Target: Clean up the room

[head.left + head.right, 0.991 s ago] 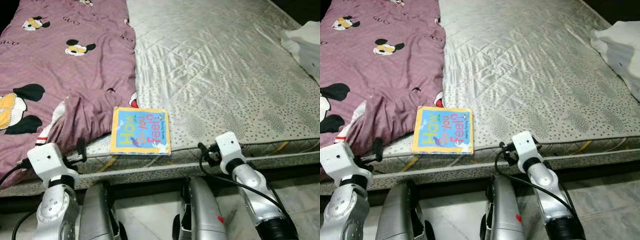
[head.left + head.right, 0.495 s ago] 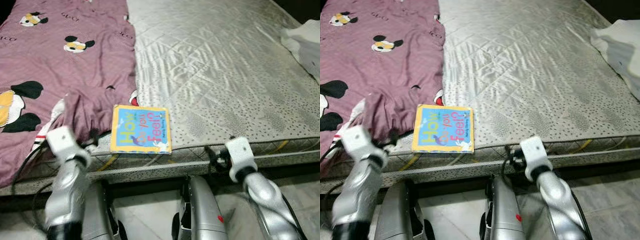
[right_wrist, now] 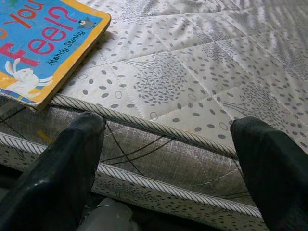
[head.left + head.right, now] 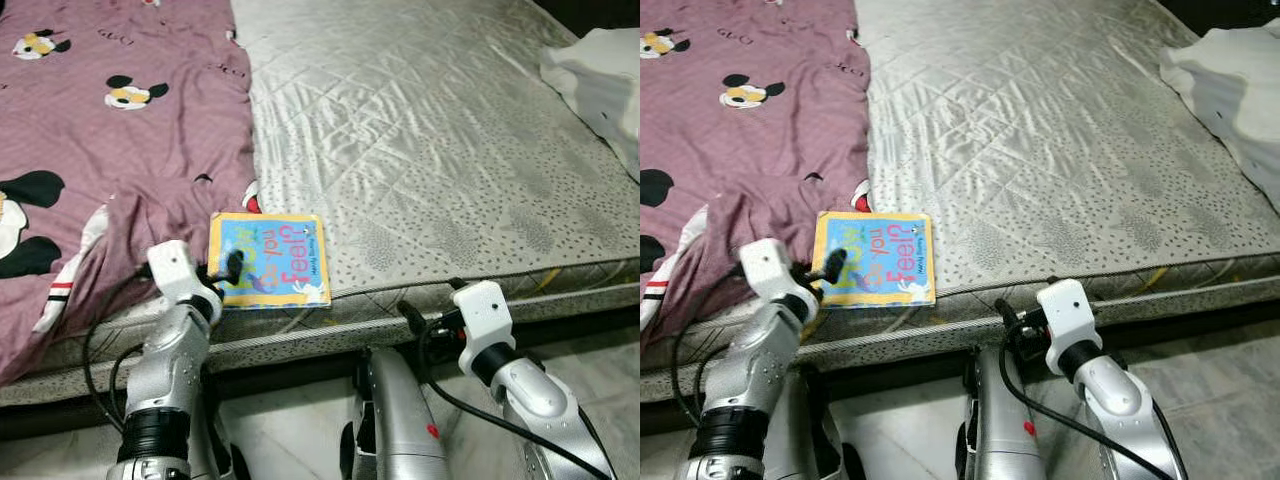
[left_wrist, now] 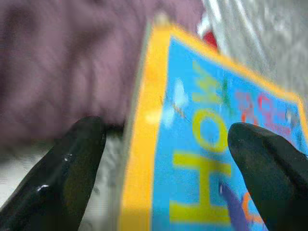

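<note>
Book: our left end effector (image 5: 161, 159), fingers spread, straddles the yellow left edge of the blue book (image 4: 268, 260) at the mattress (image 4: 430, 150) border.
Room: open quilted mattress beyond and right of it; purple blanket (image 4: 100, 150) touching on its left.
Right end effector (image 3: 168, 159): spread, low before the mattress side.
Hidden: the left wrist view is blurred.
Axis: title runs away from us.

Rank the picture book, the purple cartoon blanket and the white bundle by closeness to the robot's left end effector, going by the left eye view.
1. Picture book: under the left end effector.
2. Purple cartoon blanket: just beside, to its left.
3. White bundle: far right corner.
</note>
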`<state>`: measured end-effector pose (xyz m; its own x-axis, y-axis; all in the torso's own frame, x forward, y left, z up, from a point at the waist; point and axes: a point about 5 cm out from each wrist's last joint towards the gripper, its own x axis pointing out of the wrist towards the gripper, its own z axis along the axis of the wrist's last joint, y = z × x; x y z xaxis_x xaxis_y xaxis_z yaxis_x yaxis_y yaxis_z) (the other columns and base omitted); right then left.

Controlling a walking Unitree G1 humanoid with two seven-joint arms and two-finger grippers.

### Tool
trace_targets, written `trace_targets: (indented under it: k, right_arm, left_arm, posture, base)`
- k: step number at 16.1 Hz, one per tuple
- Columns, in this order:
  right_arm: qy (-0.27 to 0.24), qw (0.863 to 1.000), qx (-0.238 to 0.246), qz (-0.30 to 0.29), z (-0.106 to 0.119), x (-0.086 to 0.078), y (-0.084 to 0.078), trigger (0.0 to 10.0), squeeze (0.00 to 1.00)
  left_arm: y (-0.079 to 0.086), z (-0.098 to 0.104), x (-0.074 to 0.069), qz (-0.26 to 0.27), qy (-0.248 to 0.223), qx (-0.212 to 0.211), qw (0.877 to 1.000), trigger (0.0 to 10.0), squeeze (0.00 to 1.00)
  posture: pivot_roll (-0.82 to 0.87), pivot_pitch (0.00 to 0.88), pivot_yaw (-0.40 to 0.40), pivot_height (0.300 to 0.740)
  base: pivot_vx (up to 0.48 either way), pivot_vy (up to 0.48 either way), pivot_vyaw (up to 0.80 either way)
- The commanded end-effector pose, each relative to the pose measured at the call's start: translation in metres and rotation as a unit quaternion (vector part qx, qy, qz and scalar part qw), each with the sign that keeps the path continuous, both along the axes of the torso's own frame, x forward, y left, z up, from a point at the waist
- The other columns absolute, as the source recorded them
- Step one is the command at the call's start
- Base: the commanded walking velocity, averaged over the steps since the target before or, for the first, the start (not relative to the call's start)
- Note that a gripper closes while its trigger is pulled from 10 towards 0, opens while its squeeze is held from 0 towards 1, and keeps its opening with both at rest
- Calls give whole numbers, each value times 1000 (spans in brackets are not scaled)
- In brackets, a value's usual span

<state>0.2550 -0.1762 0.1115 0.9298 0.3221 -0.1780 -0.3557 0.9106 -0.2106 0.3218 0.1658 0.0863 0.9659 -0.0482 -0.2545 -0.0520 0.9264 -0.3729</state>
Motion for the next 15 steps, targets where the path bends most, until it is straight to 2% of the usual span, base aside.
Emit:
trace_targets:
  k: [1,4,8,9,10,11,12,15]
  right_arm:
    - [-4,1000,0,-2,5,1,0,10000,0]
    - [-2,1000,-4,9,5,1,4,10000,0]
    - [-2,1000,-6,10,5,3,5,10000,0]
    - [-4,1000,-7,11,6,5,7,10000,0]
    - [-6,1000,-8,13,7,5,8,10000,0]
    - [-10,1000,-9,15,8,6,10,10000,0]
    - [-14,1000,-11,17,9,7,12,10000,0]
    - [-28,999,-18,16,13,9,13,10000,0]
  left_arm:
    - [-4,-6,-1,-14,23,2,1000,10000,0]
    - [-9,-18,-8,-29,56,-7,998,10000,0]
    - [-13,-24,-12,-46,65,-12,997,10000,0]
    - [-16,-25,-9,-75,63,-28,995,10000,0]
    - [-19,-25,-8,-96,64,-34,993,4784,0]
    - [-24,-24,-5,-126,65,-46,989,1608,0]
    - [-26,-24,-2,-137,67,-63,986,0,0]
    - [-28,-21,4,-146,66,-88,983,0,0]
  posture:
    - [-131,154,-42,511]
    - [-130,146,-40,511]
    - [-130,142,-41,511]
    - [-133,140,-44,511]
    - [-137,139,-44,511]
    - [-140,139,-43,511]
    - [-142,138,-41,511]
    - [-158,135,-40,511]
  base:
    - [0,0,0]
    - [0,0,0]
    - [0,0,0]
    - [0,0,0]
    - [0,0,0]
    - [0,0,0]
    - [0,0,0]
    - [0,0,0]
